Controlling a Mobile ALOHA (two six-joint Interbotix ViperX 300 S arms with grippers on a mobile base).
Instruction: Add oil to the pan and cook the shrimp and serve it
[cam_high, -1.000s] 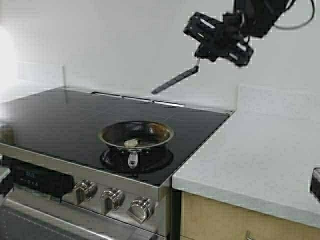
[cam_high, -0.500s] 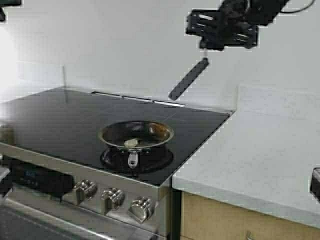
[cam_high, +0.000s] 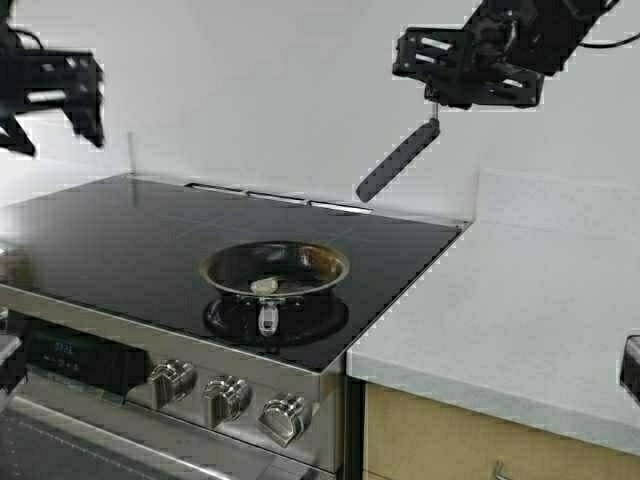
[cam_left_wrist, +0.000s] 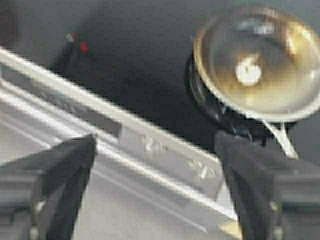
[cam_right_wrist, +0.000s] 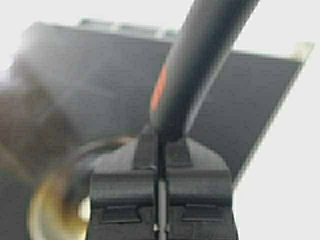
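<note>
Overhead, right claw (cam_high: 432, 108) clamped on a dangling black utensil (cam_high: 398, 161) — left claw (cam_high: 55, 105) wide.

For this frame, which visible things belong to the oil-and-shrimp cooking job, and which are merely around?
Part of the job:
- pan on the stovetop
- shrimp lying inside the pan
- black utensil hanging from the shut right gripper, raised above the stove's back edge
- left gripper, open, raised at the left

Merely around:
- stove knobs
- white countertop
</note>
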